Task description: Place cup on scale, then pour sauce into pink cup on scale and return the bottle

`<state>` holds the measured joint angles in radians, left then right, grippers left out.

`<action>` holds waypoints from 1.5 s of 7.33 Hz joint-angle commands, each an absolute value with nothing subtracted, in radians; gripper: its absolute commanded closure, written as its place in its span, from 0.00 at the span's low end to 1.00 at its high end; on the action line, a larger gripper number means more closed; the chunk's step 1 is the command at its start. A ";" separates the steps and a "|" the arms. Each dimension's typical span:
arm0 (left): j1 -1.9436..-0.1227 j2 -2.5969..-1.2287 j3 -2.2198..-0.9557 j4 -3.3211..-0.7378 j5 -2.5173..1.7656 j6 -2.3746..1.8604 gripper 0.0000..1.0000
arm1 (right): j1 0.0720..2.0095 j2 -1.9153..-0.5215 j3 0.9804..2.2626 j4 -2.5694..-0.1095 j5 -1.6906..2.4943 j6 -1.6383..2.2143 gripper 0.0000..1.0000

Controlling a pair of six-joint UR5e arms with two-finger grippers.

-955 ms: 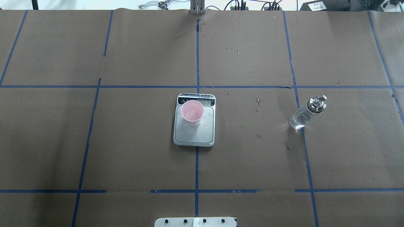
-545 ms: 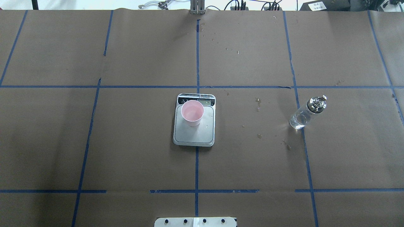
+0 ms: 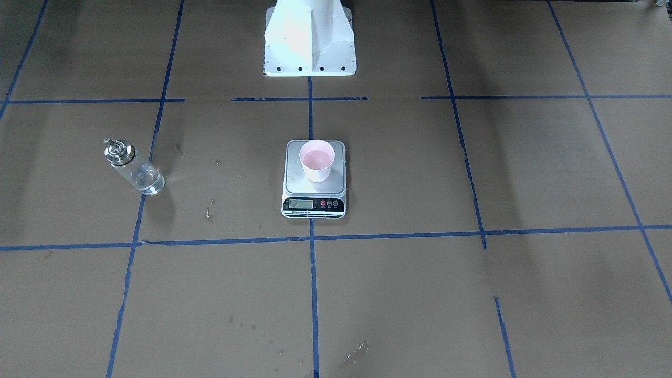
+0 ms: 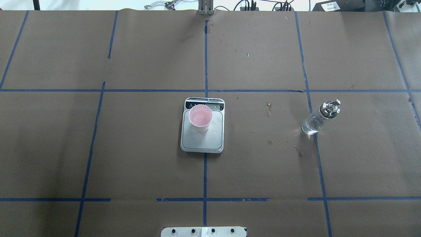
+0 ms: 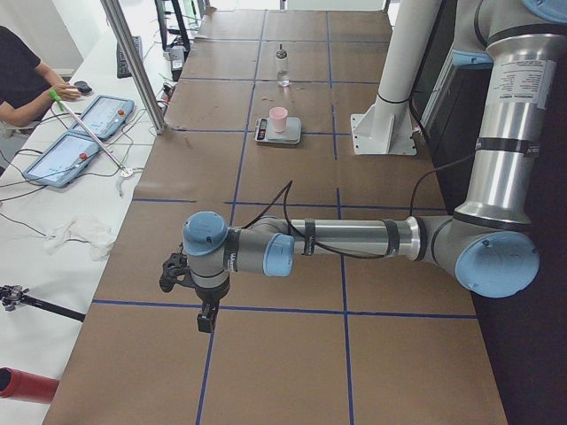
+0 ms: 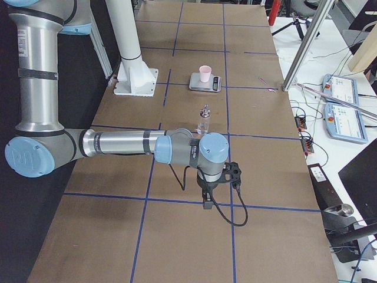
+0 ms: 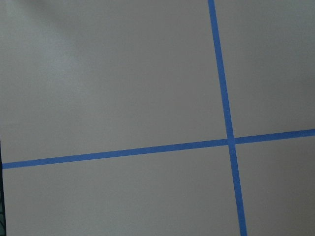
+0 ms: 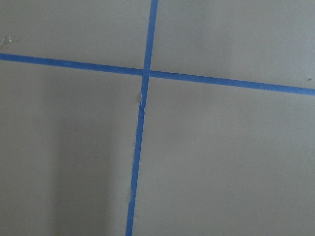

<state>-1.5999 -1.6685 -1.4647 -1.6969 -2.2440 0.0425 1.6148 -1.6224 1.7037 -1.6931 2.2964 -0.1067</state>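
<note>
the small pale pink tapered cup (image 4: pixel 200 117) sits on the flat silver-topped white scale (image 4: pixel 202 142). the clear glass metal-capped bottle (image 4: pixel 316 121) stands well apart on the brown tabletop (image 4: pixel 138 151). i cannot tell whether the left jaws and right jaws are spread or pressed together.

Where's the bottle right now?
In the overhead view the bottle stands upright at a blue tape line on the robot's right, well apart from the scale and cup.

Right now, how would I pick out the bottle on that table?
On the brown paper-covered table, find the scale at the centre with the pink cup on it. The bottle stands alone to the robot's right: clear glass, shiny metal cap.
</note>
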 commanded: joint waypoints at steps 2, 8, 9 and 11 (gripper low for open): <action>-1.600 -1.669 -1.465 -1.698 -2.266 0.008 0.00 | 1.615 -1.618 1.650 -1.591 2.298 -0.017 0.00; -1.600 -1.677 -1.477 -1.698 -2.286 -0.002 0.00 | 1.615 -1.628 1.569 -1.424 2.468 0.020 0.00; -1.600 -1.678 -1.477 -1.706 -2.287 -0.018 0.00 | 1.615 -1.628 1.569 -1.424 2.465 0.020 0.00; -1.600 -1.675 -1.483 -1.712 -2.289 -0.055 0.00 | 1.615 -1.626 1.569 -1.424 2.462 0.020 0.00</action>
